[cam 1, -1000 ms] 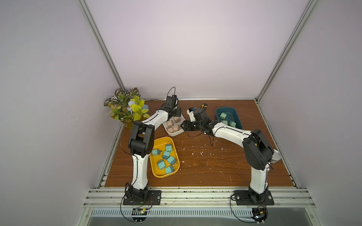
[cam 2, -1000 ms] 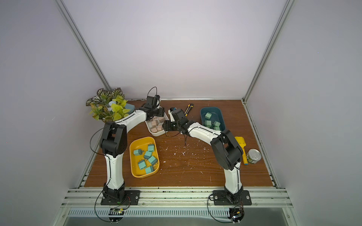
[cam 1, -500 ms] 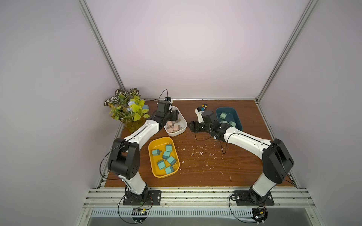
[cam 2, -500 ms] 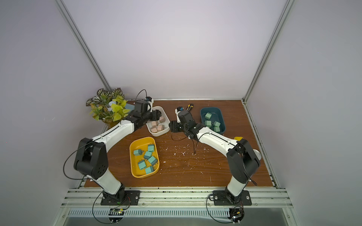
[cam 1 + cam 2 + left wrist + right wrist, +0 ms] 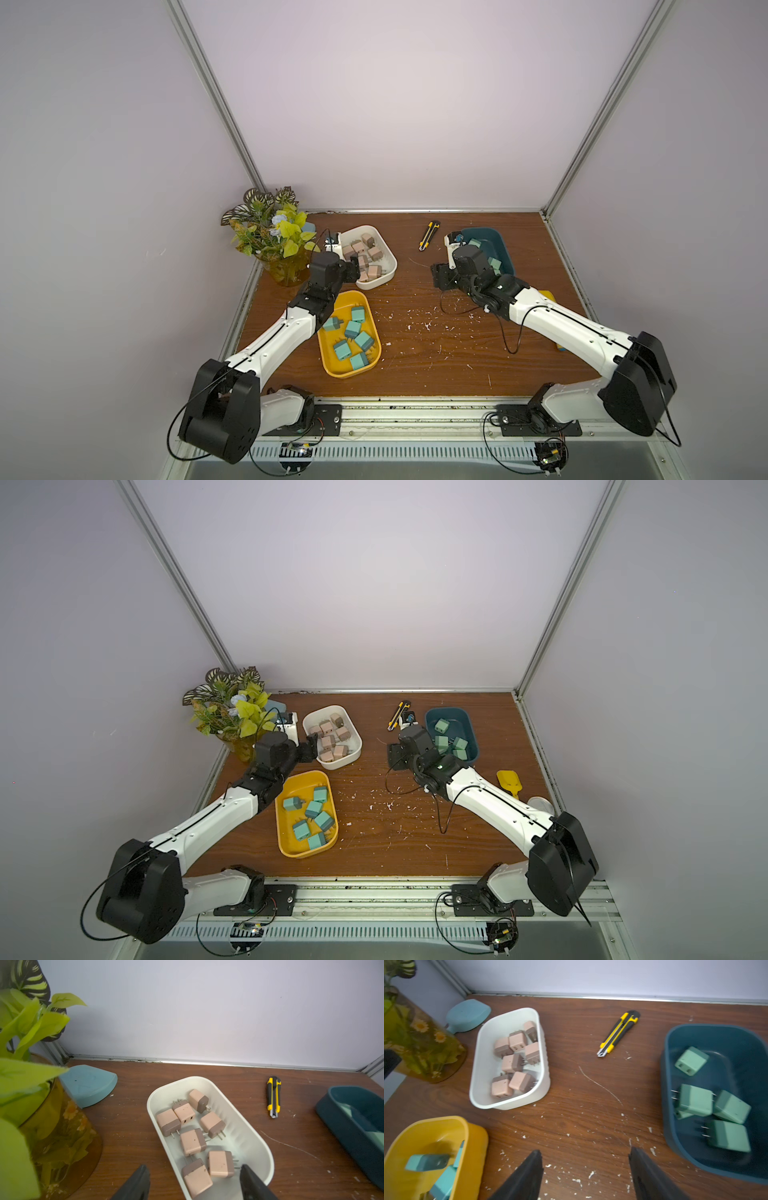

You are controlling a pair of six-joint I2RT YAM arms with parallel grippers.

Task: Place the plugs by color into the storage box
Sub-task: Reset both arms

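Several pink plugs lie in the white box. Teal-blue plugs fill the yellow box. Mint green plugs sit in the dark blue box. My left gripper is open above the white box's near end, gripping nothing. My right gripper hangs open over bare wood just left of the dark blue box.
A yellow-black utility knife lies at the back between the white and dark blue boxes. A plant in an amber vase and a light blue object stand back left. A yellow scoop lies at the right. White crumbs dot the wooden table.
Both arms have drawn back toward the front. The left gripper left the middle of the white box for its near end; the right gripper moved right toward the dark blue box and opened wider.
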